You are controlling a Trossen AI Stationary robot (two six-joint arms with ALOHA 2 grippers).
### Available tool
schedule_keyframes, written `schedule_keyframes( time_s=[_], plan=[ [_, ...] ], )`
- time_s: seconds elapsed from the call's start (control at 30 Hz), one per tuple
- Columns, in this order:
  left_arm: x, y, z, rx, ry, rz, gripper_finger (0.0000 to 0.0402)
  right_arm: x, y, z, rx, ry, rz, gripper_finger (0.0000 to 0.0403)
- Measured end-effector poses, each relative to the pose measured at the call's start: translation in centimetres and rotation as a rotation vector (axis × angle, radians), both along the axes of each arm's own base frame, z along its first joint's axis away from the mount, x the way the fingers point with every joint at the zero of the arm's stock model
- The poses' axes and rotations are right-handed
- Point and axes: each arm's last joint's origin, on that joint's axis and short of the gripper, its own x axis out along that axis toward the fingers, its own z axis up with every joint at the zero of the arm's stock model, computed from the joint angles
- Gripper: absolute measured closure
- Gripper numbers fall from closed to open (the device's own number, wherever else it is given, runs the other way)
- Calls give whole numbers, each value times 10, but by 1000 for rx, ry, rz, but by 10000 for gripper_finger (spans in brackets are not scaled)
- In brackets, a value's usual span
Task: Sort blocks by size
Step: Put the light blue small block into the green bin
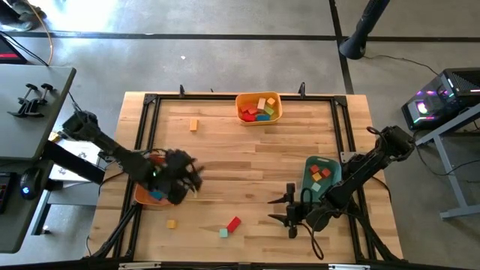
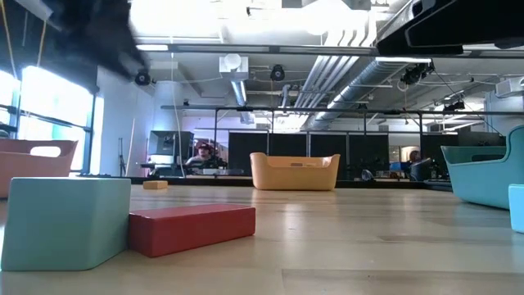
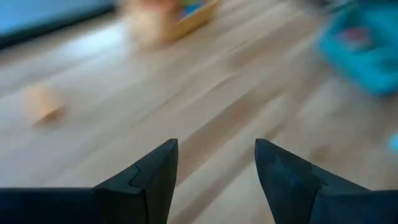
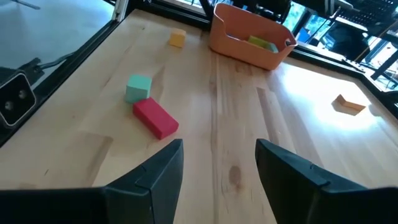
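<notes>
One teal block [image 2: 65, 221] touching one red bar [image 2: 192, 229]

This is looking like a robotics lab or open industrial workspace. A wooden table [image 1: 255, 157] with a black metal frame is standing on a polished concrete floor [image 1: 187, 52]. Beyond the right gripper [image 1: 294, 209], off the table's edge, a computer [image 1: 442, 101] is glowing with coloured lights on a side desk. In the low view, exposed ducts and pipes [image 2: 311, 78] are running under the ceiling, and a person [image 2: 201, 153] is sitting at a workstation far behind the table.
</notes>
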Motion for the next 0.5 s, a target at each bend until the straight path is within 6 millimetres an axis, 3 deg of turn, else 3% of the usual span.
schedule_keyframes(
  time_s=[0.1,0.27,0.4,0.5],
  plan=[
    [21,-26,2,103,-110,-166,204,0,0,0,0,0,1,206],
    [55,-61,-7,229,-134,-513,204,0,0,0,1,-2,0,206],
    [80,-69,-29,259,-161,-533,204,4,-4,1,3,-5,-7,206],
    [96,-62,-54,142,-136,-503,204,7,-7,0,27,7,7,206]
  ],
)
